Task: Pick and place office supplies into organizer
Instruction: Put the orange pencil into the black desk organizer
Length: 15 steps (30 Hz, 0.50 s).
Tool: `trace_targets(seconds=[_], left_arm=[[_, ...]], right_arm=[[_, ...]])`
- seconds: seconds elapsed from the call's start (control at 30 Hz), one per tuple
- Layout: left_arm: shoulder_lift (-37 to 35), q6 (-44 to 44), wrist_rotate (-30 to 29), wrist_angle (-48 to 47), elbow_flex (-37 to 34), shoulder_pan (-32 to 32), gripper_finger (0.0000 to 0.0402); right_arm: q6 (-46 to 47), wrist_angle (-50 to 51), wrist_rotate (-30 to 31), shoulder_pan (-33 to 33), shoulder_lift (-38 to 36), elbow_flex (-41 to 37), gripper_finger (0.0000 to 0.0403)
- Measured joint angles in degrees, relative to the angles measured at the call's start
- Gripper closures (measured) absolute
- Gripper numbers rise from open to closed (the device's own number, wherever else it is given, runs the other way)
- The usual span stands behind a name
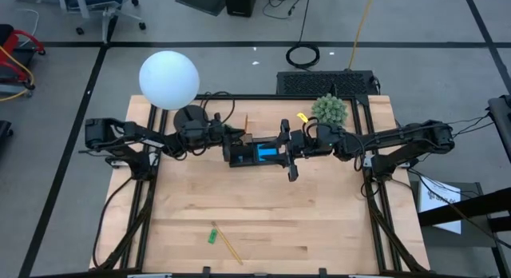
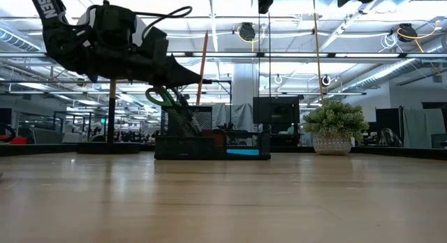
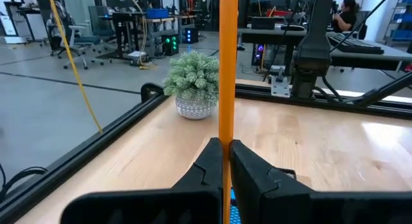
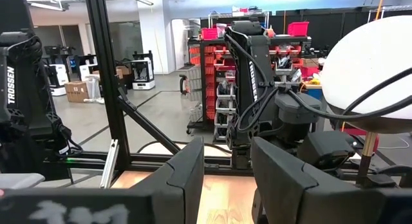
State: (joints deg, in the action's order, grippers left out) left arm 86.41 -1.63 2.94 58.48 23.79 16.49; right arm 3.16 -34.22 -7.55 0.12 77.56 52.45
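Observation:
My left gripper point(image 3: 227, 153) is shut on an upright orange pencil point(image 3: 227, 69), level, over the left end of the black organizer point(image 1: 239, 156). The organizer stands at the table's far middle. It holds a blue sticky pad point(image 1: 267, 153) and green-handled scissors point(image 2: 164, 103). My right gripper point(image 4: 226, 179) hangs open and high at the organizer's right end point(image 1: 289, 154), with nothing between its fingers. A small green eraser point(image 1: 212, 236) and a yellow pencil point(image 1: 230, 248) lie flat near the table's front edge. My left gripper pinches the orange pencil's lower part point(image 3: 227, 144) between its two fingertips point(image 3: 248, 161). The fingers are level, come from the table's left and lie across the pencil. The pencil stands upright, most of it above the fingers. My own fingers and the organizer hide its lower end.
A white globe lamp point(image 1: 168, 80) with a black round base point(image 1: 190, 117) stands behind my left arm. A potted green plant point(image 1: 329, 110) sits at the far right, with a small yellow item point(image 1: 302, 117) beside it. Bare wood stretches across the table's near half.

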Motion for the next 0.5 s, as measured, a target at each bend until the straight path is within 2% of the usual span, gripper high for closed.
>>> trace_targets(seconds=[0.33, 0.5], left_arm=[[0.0, -1.5, 1.2, 0.0, 0.0, 0.0, 0.0387], [-0.2, -2.0, 1.8, 0.2, 0.0, -0.1, 0.0350]], right_arm=[[0.0, 0.0, 0.0, 0.0, 0.0, 0.0, 0.0284], [0.0, 0.0, 0.0, 0.0, 0.0, 0.0, 0.0284]])
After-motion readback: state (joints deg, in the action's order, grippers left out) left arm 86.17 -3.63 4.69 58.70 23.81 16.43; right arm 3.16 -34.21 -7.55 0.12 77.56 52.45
